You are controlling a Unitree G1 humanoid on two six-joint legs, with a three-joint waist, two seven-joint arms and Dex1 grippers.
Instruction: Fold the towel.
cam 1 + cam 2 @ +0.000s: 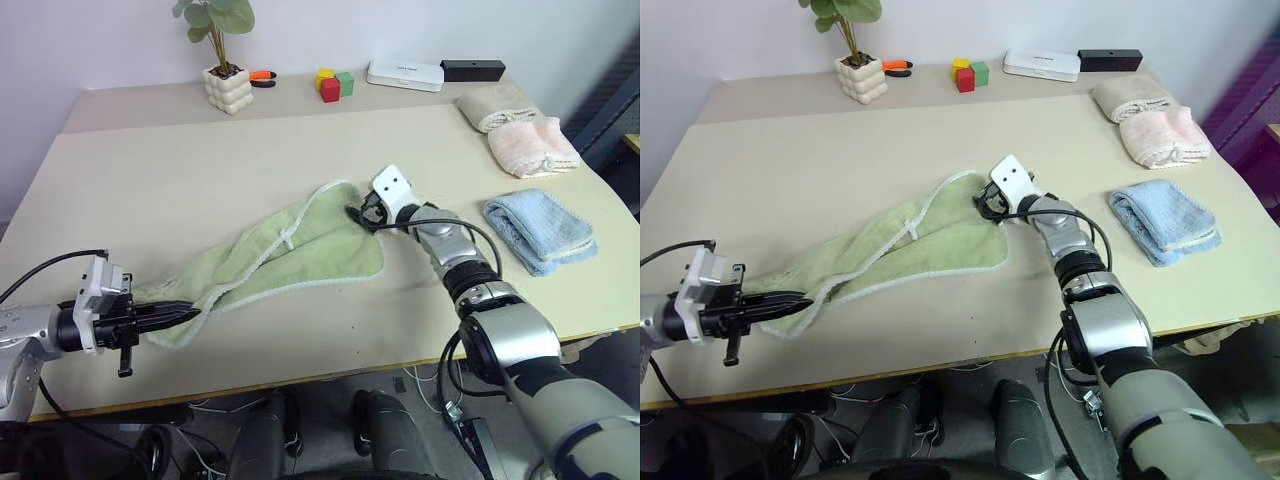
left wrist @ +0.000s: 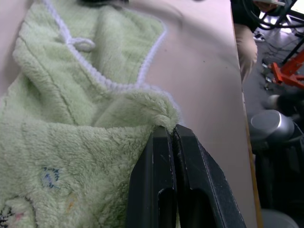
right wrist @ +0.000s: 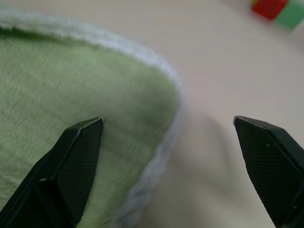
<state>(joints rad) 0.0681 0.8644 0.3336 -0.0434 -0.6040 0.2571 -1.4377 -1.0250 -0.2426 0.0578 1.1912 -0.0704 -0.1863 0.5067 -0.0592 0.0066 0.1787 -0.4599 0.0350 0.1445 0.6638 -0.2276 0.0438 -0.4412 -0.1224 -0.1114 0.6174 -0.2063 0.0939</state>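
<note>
- Left eye view: the towel lies on the table, drawn out long. Its long axis runs on a slant from the near left corner, which points at the left gripper, up to the far right corner, which points at the right gripper. A white loop sits on the edging near the middle. The left jaws are pressed together, clamped on the near corner of the towel a little way in from the table's front edge.
- Right eye view: the right gripper is at the towel's far right corner, jaws spread wide, holding nothing. A blue towel lies well apart on the right, with a pink towel and a beige towel behind it. At the back stand a potted plant, colored blocks, a white box and a black box. The white box bears writing too small to read.
- Left wrist view: the two fingers meet with a bunch of green terry pinched at their tips. A small dark stitched mark shows on the cloth; it cannot be read.
- Right wrist view: the fingers stand far apart, one over the green cloth, the other over bare table, with the white edging between them.
</note>
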